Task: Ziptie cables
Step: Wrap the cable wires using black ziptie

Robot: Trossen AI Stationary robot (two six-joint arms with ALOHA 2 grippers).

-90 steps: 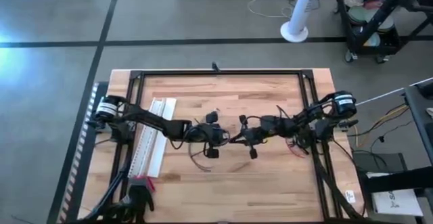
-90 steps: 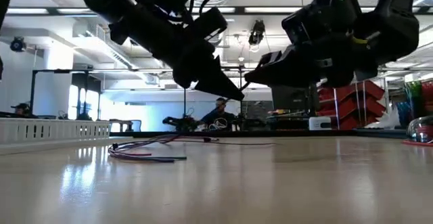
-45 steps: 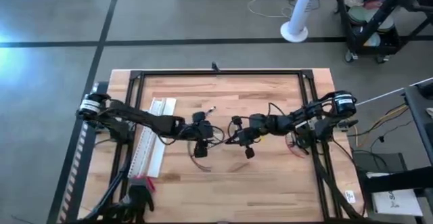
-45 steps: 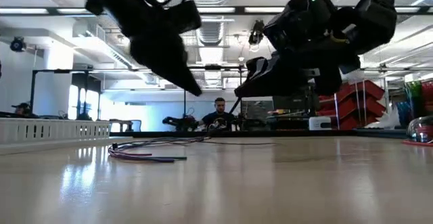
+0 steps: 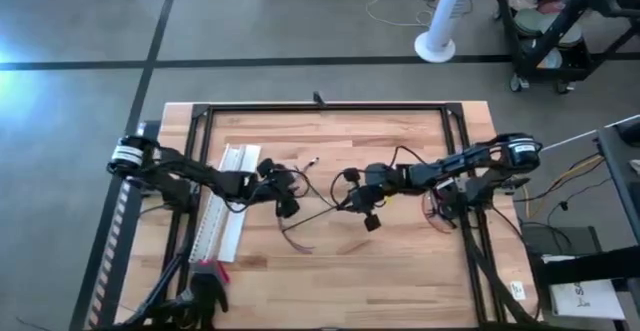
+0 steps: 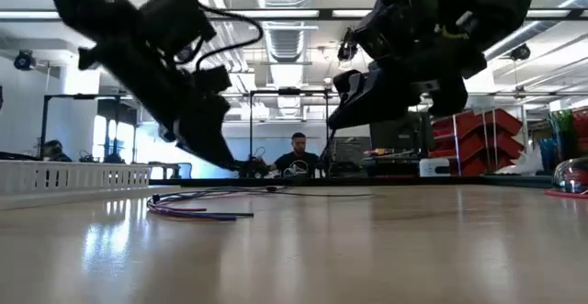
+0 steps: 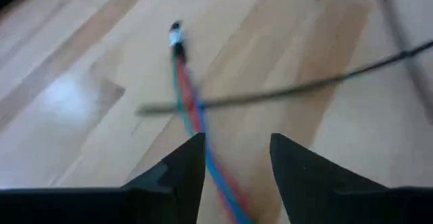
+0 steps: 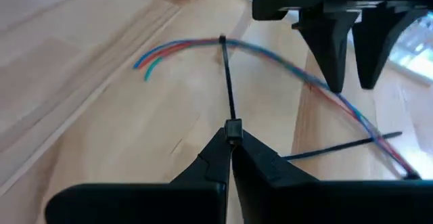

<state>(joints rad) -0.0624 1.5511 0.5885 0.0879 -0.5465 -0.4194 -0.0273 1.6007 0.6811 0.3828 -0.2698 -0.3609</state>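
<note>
The cables (image 5: 300, 226), thin red, blue and green wires, lie loose on the wood left of centre, their small pale end (image 5: 315, 161) toward the far side. My right gripper (image 5: 348, 205) hovers just right of them, shut on a black ziptie (image 8: 226, 82). My left gripper (image 5: 288, 203) hangs open above the cables (image 7: 193, 109), which run under the gap between its fingers (image 7: 183, 166). In the right wrist view its two fingers (image 8: 331, 55) stand over the wires. My right gripper pinches the ziptie's head end (image 8: 233, 128) between its two fingertips. It reaches in from the table's right side, in line with the strap. The strap sticks straight out ahead of the fingers, and its free tip (image 8: 222, 42) lies across the cables.
A long white slotted strip (image 5: 225, 211) lies along the table's left side, with a red-and-dark object (image 5: 208, 269) at its near end. A second black ziptie (image 8: 338, 146) lies loose beside the wires. Black frame rails (image 5: 320, 108) border the table.
My left gripper has drawn away from my right gripper, toward the table's left edge and downward, and now hangs low over the cables. My right gripper has shifted slightly toward the left, still holding the ziptie. The cables have stayed where they were.
</note>
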